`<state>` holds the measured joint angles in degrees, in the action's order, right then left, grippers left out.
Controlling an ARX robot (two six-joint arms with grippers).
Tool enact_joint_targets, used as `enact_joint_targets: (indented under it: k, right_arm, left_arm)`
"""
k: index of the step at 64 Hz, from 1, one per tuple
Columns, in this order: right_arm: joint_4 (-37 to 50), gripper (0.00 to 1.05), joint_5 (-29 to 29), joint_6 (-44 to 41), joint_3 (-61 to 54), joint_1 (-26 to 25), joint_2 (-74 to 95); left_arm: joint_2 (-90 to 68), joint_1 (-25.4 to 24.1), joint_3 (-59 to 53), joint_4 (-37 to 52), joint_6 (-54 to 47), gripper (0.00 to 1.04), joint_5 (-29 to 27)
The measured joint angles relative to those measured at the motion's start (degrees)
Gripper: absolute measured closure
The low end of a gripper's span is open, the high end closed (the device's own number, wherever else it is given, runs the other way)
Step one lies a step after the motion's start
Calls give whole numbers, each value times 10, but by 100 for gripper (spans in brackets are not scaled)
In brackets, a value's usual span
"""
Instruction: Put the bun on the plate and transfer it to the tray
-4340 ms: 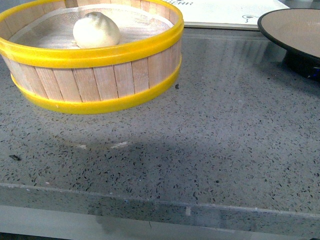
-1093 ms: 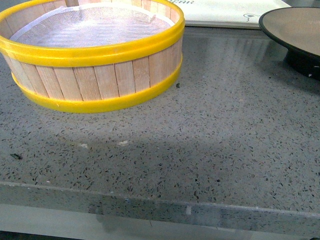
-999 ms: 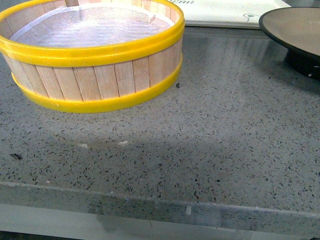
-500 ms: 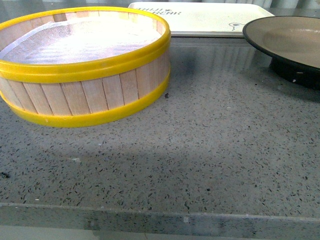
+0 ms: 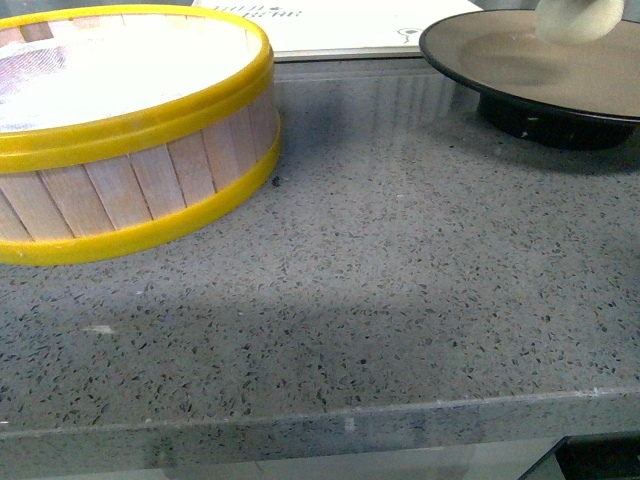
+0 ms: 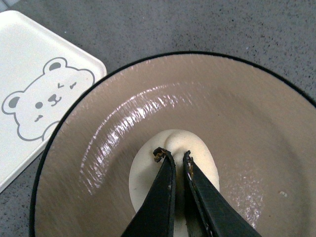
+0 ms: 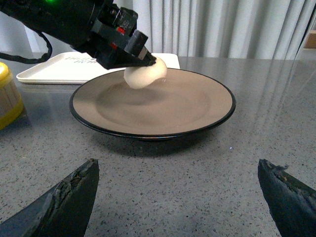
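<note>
My left gripper (image 6: 173, 155) is shut on the pale white bun (image 6: 148, 168) and holds it just above the middle of the black-rimmed grey-tan plate (image 6: 237, 118). In the right wrist view the left gripper (image 7: 148, 59) holds the bun (image 7: 143, 75) over the plate (image 7: 197, 106). In the front view the bun (image 5: 578, 20) hangs over the plate (image 5: 500, 55) at the top right. The cream tray (image 6: 29, 64) with its bear drawing lies beside the plate; it also shows in the front view (image 5: 330, 25) and right wrist view (image 7: 54, 69). My right gripper (image 7: 180, 197) is open and empty, low over the counter in front of the plate.
The yellow-rimmed wooden steamer basket (image 5: 150, 170) with white mesh lining stands at the left on the grey speckled counter (image 5: 400, 280). Its edge shows in the right wrist view (image 7: 7, 98). The counter's front edge (image 5: 350, 420) runs along the bottom. Curtains hang behind.
The bun has left the basket and now hangs over the plate in my left gripper. The front view has shifted, with basket and plate now further left.
</note>
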<state>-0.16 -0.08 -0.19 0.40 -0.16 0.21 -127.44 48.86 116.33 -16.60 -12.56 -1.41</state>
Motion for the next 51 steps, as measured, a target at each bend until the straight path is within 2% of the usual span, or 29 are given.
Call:
enact_joint_targets:
  k: [20, 23, 33, 44, 51]
  right_arm:
    - [0, 9, 0, 0, 0, 0, 0]
    - [0, 9, 0, 0, 0, 0, 0]
    - [0, 9, 0, 0, 0, 0, 0]
    - [0, 9, 0, 0, 0, 0, 0]
    - [0, 9, 0, 0, 0, 0, 0]
  left_arm:
    - [-4, 3, -31, -1, -22, 101, -10]
    - [-4, 3, -31, -1, -22, 98, -10]
    - [-4, 3, -28, -2, -19, 74, -9]
    - [-5, 3, -1, -10, 19, 35, 15]
    - [-3, 3, 9, -10, 46, 19, 30]
